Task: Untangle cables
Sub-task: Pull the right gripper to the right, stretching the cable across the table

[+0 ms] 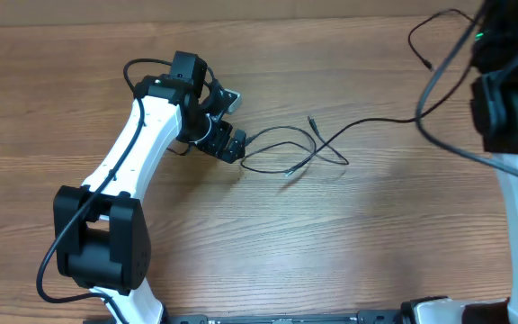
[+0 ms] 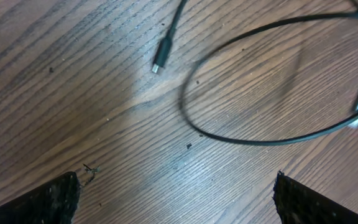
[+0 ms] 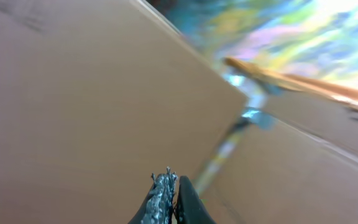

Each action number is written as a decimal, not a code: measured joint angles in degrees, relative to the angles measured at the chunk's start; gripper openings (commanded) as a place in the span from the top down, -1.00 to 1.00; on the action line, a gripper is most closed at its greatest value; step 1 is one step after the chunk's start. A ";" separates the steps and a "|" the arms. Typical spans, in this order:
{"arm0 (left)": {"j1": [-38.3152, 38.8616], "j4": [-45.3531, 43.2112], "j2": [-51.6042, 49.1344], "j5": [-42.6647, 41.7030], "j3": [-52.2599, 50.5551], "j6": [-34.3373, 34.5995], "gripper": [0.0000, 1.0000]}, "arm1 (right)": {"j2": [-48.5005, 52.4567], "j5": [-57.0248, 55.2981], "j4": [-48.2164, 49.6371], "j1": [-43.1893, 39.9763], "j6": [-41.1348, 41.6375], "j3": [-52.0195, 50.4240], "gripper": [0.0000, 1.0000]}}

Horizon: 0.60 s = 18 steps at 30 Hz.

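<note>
- We find the left hand [image 1: 232,123] nearer: its fingers are spread wide, holding nothing, just left of the loop.
- The cables [image 2: 260,142] lie mid-table [image 1: 349,252]. Their long axis runs left to right, then rises toward the right hand [image 3: 174,200].
- Its fingers are pressed together; we judge them pinching that raised cord.
- A loose plug [image 2: 160,60] lies beside the loop.
- We note open room all round, with edges well away.

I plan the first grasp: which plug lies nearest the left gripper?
The plug just ahead of the left gripper, beside the loop; the other plugs lie farther right.
</note>
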<state>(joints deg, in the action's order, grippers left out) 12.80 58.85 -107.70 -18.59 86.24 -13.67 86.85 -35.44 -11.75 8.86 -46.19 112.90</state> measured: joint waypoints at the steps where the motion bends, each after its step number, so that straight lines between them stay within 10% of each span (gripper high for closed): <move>1: 0.00 0.02 0.00 0.00 0.00 0.00 -0.99 | 0.00 -0.02 1.16 -0.79 -1.16 0.00 0.92; 8: 0.00 0.02 0.00 -0.02 0.00 0.00 -0.99 | -0.17 1.11 8.92 -1.53 -9.18 0.02 0.92; 18: 0.00 0.00 0.00 0.00 0.00 -0.02 -0.99 | -0.02 6.67 -4.09 -1.27 -4.11 0.11 0.92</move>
<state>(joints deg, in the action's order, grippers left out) 12.80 58.85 -107.70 -18.59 86.24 -13.69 86.83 -28.77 -15.84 7.60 -50.30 113.01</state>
